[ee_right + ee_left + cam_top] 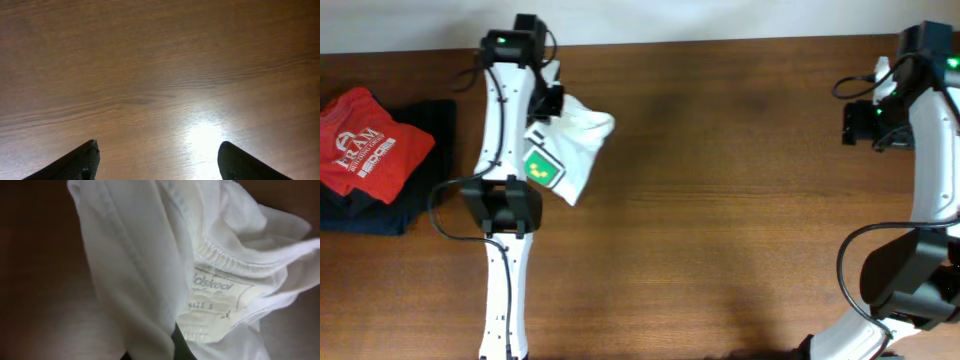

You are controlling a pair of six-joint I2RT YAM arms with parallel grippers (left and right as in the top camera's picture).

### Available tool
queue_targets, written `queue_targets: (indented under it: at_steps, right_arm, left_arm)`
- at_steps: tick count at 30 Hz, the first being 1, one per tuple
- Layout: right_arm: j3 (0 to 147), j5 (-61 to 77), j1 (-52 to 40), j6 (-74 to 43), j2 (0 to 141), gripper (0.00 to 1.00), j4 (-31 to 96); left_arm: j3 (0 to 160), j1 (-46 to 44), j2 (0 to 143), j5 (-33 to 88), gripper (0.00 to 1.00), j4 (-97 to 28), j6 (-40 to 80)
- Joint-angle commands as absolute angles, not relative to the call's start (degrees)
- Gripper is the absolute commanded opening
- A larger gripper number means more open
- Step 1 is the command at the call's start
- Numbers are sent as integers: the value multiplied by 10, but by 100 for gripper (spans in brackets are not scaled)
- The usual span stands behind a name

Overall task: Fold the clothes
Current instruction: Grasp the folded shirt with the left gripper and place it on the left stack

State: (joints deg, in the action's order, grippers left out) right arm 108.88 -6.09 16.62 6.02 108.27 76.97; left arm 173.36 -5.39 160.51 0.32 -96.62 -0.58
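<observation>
The white T-shirt (578,135) is bunched up at the back left of the table, its green-and-dark square print (542,168) facing up. My left gripper (548,100) is shut on the shirt's upper part, with the arm lying across the fabric. In the left wrist view the white T-shirt (150,265) fills the frame with its neck label (217,297) showing, and the fabric wraps over a dark finger (175,345) at the bottom. My right gripper (855,120) is far to the right, away from the shirt. In the right wrist view it (157,150) is open and empty over bare wood.
A red shirt with white lettering (365,145) lies on a dark navy folded garment (420,170) at the left edge. The wooden table (720,220) ends at its far edge just behind the left gripper.
</observation>
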Motion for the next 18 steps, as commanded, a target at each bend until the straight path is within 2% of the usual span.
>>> queue_targets:
  at_steps: [1, 2, 7, 10, 16, 18]
  right_arm:
    - [1100, -51, 178, 56, 1064, 79, 772]
    - [1100, -51, 178, 56, 1064, 79, 772]
    - [1100, -52, 178, 57, 1064, 79, 774]
    - [1100, -51, 178, 57, 1064, 79, 774]
    - [1100, -51, 177, 57, 1064, 79, 774]
    - [1100, -51, 176, 57, 1064, 79, 774]
  left_arm:
    - [1715, -21, 1526, -44, 0, -967, 16]
    - [1689, -18, 1493, -57, 0, -967, 16]
    - [1366, 16, 1230, -178, 0, -967, 18]
    - [1351, 93, 1219, -202, 2, -894, 20]
    - [1350, 298, 1226, -59, 0, -694, 17]
    - [1350, 324, 1236, -16, 0, -667, 17]
